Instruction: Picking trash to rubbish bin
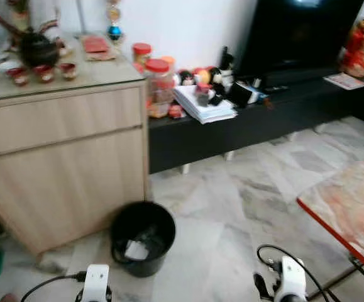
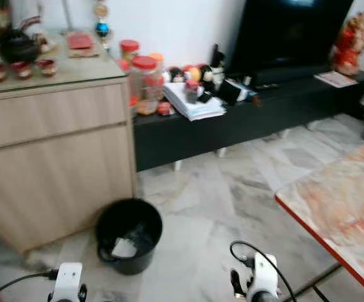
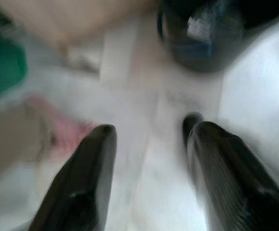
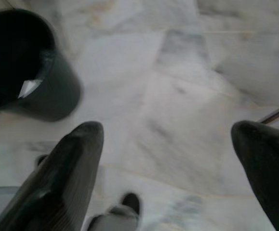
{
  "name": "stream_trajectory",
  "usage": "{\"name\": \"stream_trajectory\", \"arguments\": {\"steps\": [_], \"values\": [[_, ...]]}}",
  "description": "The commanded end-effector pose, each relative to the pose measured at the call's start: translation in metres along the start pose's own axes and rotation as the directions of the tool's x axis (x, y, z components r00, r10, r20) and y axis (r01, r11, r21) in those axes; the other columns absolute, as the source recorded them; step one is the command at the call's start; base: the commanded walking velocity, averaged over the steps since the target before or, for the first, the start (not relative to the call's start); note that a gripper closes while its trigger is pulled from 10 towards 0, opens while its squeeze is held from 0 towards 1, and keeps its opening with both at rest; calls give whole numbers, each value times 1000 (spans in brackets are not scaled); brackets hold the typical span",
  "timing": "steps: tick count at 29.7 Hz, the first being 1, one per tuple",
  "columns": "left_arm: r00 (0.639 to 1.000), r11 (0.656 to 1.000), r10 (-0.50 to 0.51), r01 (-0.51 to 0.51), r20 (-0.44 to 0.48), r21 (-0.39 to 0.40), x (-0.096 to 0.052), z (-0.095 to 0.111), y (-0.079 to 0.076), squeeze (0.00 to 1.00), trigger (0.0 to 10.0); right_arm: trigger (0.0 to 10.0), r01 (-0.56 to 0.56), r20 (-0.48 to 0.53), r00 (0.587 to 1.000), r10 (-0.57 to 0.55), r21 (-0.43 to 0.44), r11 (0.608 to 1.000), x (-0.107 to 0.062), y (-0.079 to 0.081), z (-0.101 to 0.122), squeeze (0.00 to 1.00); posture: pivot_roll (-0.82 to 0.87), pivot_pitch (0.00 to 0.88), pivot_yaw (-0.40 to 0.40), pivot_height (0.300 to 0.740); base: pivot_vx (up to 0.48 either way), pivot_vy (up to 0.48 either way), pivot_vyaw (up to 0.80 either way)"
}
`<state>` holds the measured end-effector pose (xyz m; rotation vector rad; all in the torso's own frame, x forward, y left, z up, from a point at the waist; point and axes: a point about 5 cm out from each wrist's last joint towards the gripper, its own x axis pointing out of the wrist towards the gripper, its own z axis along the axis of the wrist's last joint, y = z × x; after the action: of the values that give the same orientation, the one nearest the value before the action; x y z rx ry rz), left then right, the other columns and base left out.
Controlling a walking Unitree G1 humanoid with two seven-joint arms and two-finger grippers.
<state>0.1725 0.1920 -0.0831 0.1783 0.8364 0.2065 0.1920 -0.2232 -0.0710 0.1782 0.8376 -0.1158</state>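
A black round rubbish bin (image 1: 143, 236) stands on the marble floor beside the wooden cabinet (image 1: 62, 157). A white scrap of paper (image 1: 136, 250) lies inside it, also seen as paper (image 4: 29, 87) in the right wrist view. My left gripper (image 3: 149, 139) hangs over the floor short of the bin (image 3: 204, 33), fingers apart with nothing between them. My right gripper (image 4: 168, 139) is wide open above bare floor, the bin (image 4: 26, 65) off to one side. Both wrists (image 1: 95, 283) (image 1: 290, 280) show at the bottom of the eye views.
A low black TV bench (image 1: 251, 119) with jars, papers and figurines runs along the wall. A marble-patterned table with a red edge (image 1: 351, 207) juts in at the right. A green object (image 3: 2, 65) and a pinkish blur (image 3: 64, 132) lie near the left gripper.
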Motion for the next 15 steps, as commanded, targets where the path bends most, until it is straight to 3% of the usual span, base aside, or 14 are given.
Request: {"name": "stream_trajectory", "arguments": {"steps": [1,7,15], "values": [[1000,1000,-3,3,-24,-4,-2,-6,-1,0,10000,10000,12,4,1000,-12,10,1000,-1,-3,1,0,6,23,-94,740,-262,0,0],[1000,1000,0,0,-25,-5,-2,-6,-1,0,10000,10000,15,9,1000,-15,10,1000,-1,-4,2,0,4,28,-97,740,-257,0,0],[998,999,10,-12,61,32,3,14,-2,0,10000,10000,-11,81,997,11,-4,1000,3,0,20,0,0,39,-98,740,0,0,0]]}}
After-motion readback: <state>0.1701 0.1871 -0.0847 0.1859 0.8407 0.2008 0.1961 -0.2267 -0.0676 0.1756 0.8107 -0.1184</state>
